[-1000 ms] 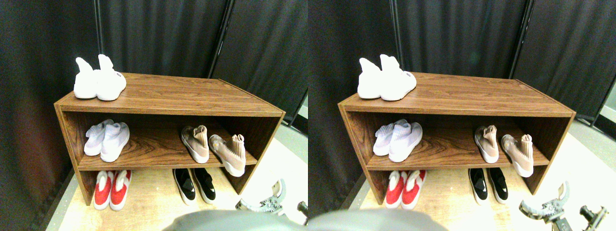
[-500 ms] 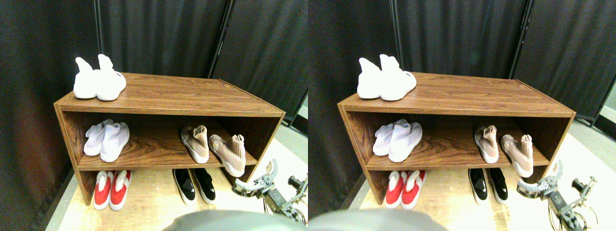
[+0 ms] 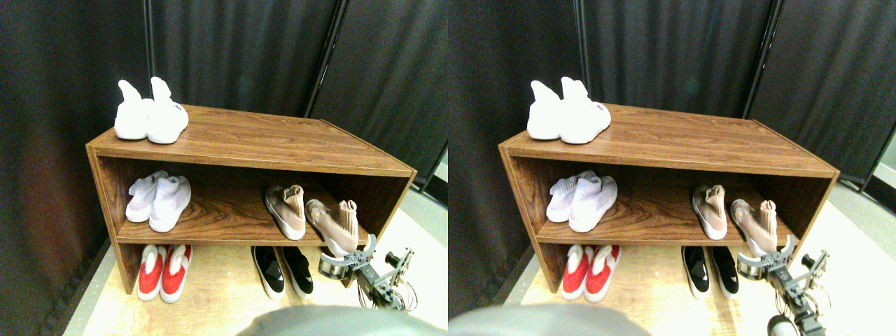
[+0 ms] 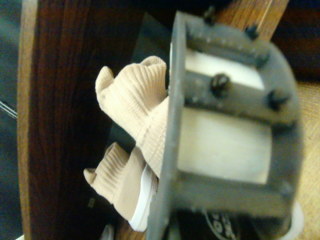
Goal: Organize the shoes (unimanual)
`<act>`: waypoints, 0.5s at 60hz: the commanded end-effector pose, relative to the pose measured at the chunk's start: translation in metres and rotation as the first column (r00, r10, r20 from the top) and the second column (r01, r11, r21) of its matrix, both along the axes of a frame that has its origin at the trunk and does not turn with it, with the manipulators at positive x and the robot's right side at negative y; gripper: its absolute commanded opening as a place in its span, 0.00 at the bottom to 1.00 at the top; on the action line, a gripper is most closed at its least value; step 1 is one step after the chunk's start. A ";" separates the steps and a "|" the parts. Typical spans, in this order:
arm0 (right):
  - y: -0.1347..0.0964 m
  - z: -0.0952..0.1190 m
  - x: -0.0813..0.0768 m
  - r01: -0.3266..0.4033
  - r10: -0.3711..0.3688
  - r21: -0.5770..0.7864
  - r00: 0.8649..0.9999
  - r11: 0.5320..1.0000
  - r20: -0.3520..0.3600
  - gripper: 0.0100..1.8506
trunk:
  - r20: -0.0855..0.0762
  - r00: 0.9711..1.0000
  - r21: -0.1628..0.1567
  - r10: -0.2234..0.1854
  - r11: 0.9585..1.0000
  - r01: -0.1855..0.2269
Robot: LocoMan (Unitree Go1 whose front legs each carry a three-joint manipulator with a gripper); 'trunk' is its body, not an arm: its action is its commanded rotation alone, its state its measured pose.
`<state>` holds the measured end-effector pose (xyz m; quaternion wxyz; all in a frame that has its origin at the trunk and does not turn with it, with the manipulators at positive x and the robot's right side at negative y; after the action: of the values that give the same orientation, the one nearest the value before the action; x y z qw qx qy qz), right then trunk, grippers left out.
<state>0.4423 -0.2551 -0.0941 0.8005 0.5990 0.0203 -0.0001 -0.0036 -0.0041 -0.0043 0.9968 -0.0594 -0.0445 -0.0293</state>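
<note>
my gripper point(image 3: 348, 260) is right at the heel of the skewed tan sneaker point(image 3: 333, 225) hanging off the front edge of the wooden rack's point(image 3: 238, 147) middle shelf, can't tell how wide my jaws are, so I'd ease in square and nudge it beside its mate point(image 3: 285, 207)

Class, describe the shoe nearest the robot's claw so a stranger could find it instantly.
Find the wooden shoe rack and its middle shelf. At the right end sits a beige-tan pair; take the right beige-tan shoe. Unlike its straight partner, it lies angled, its heel overhanging the shelf edge beside the claw.
</note>
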 end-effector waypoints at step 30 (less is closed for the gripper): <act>0.010 -0.005 0.028 -0.001 0.001 0.014 1.000 1.000 -0.027 0.75 | -0.031 0.999 -0.034 0.024 0.999 -0.025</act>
<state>0.4670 -0.2465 -0.1008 0.7942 0.6065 0.0345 -0.0143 -0.0039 -0.0045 -0.0040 0.9968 -0.0649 -0.0415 -0.0217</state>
